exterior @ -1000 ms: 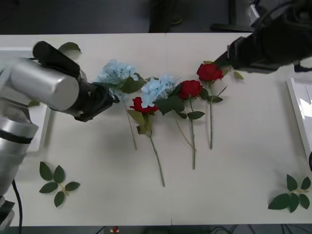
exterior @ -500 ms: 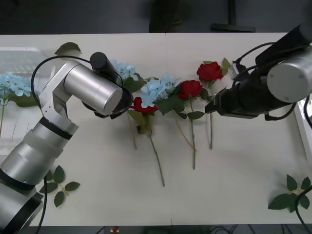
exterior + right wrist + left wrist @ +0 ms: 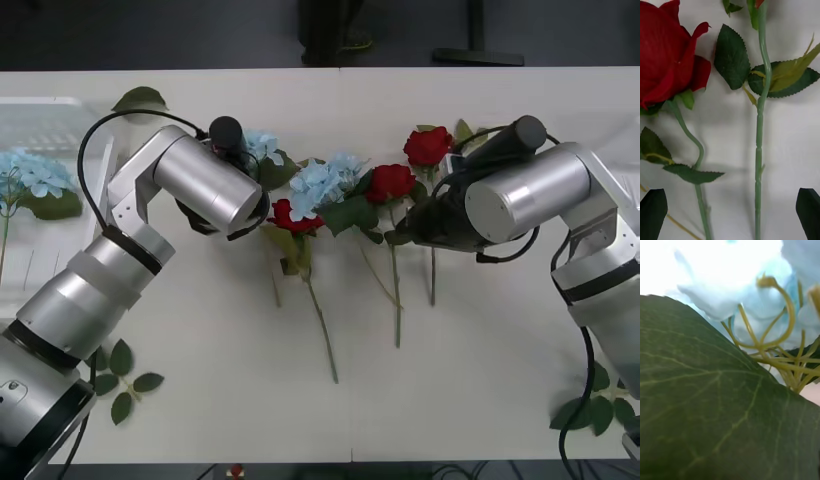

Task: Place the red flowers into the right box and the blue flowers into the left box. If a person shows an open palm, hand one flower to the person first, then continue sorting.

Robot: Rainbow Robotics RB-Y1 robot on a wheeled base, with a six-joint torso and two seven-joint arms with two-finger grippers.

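meanwhile the right gripper (image 3: 732, 213) hangs low over the table (image 3: 480, 380) with its black fingers (image 3: 653, 212) spread apart, released. one red rose's stem (image 3: 759, 150) runs straight up between them; a second red rose (image 3: 666, 48) lies beyond one finger. the left gripper (image 3: 255, 210) is pressed among the pale blue flower clusters (image 3: 752, 296) and a broad leaf (image 3: 707, 408); whether it is clenched cannot be told.
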